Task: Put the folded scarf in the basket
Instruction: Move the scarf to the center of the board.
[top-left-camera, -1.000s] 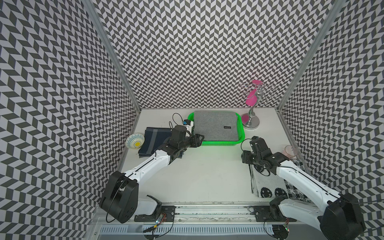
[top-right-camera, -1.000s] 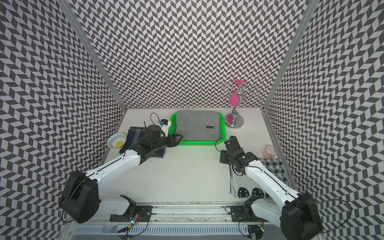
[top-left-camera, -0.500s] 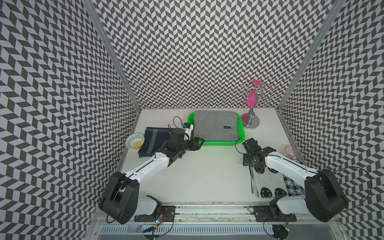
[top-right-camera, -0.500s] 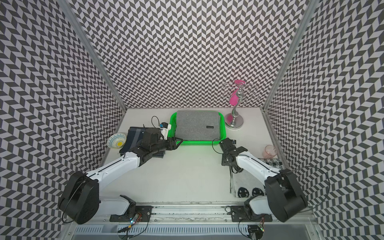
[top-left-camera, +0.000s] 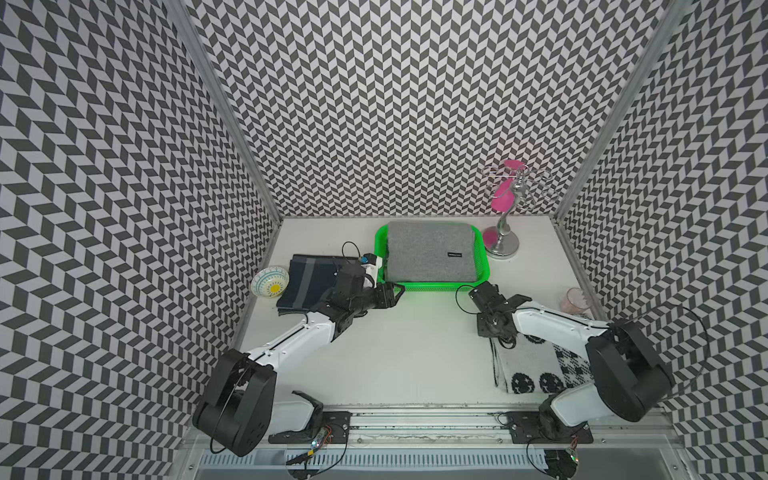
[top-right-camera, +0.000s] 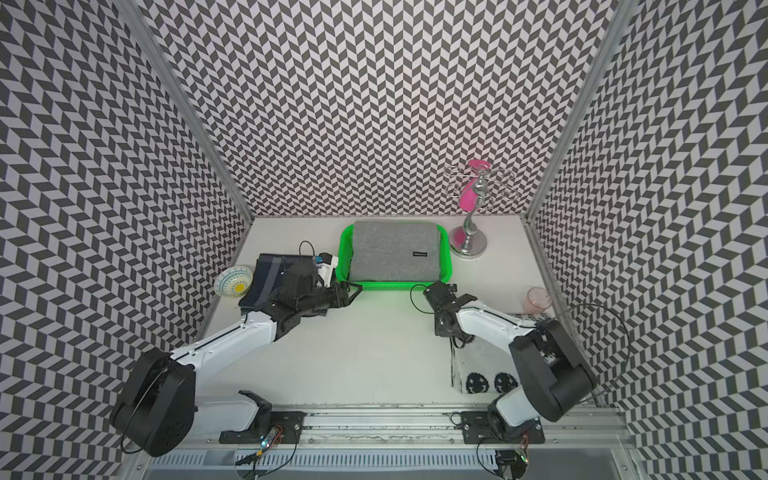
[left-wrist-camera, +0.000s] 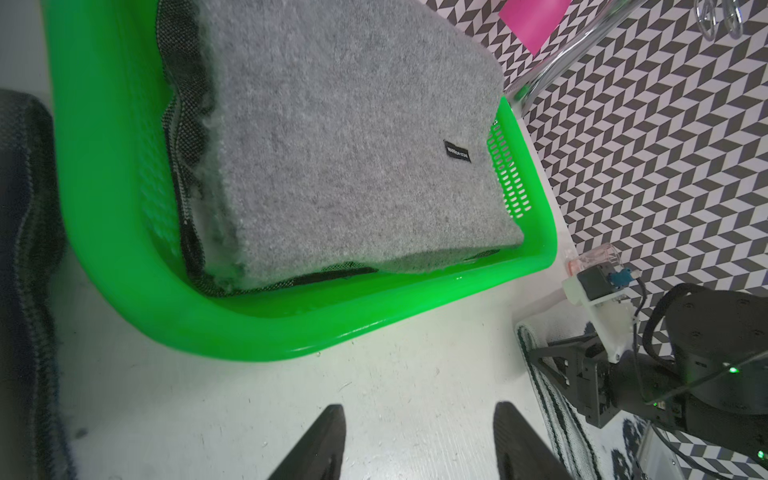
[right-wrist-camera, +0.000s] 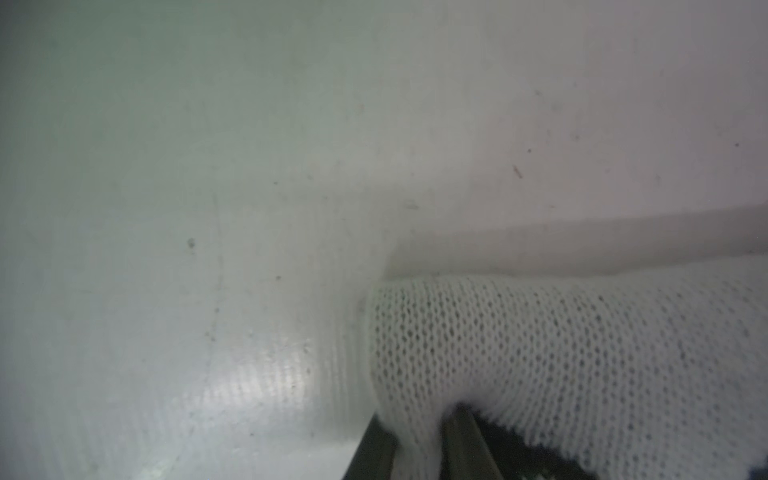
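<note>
Centrally in both top views, the bright green basket (top-left-camera: 434, 286) (top-right-camera: 399, 286) sits at the back of the white table (top-left-camera: 415, 357). It already holds a folded grey scarf (top-left-camera: 430, 251) with a small black label. The left gripper (top-left-camera: 394, 291) hovers just before the basket's near-left corner. In the left wrist view its two dark fingertips (left-wrist-camera: 332, 415) stand well apart at the bottom edge with only bare table between them, so it is released and grasps nothing.

Lower right in both top views, the white knit scarf (top-left-camera: 528, 368) (top-right-camera: 478, 368), patterned with black discs, lies folded on the table, well apart from the basket. The right gripper (top-left-camera: 500, 338) points down onto its corner nearest the basket. The right wrist view shows white knit fabric (right-wrist-camera: 582, 353) bunched up and pinched between the narrow jaws of that gripper (right-wrist-camera: 419, 440), clenched on the scarf's edge.

Left of the basket lies a folded navy cloth (top-left-camera: 305, 278), with a small patterned bowl (top-left-camera: 270, 283) just beside it. A chrome jewellery stand (top-left-camera: 503, 248) rises right of the basket, and a pink tumbler (top-left-camera: 575, 300) stands by the right wall.
</note>
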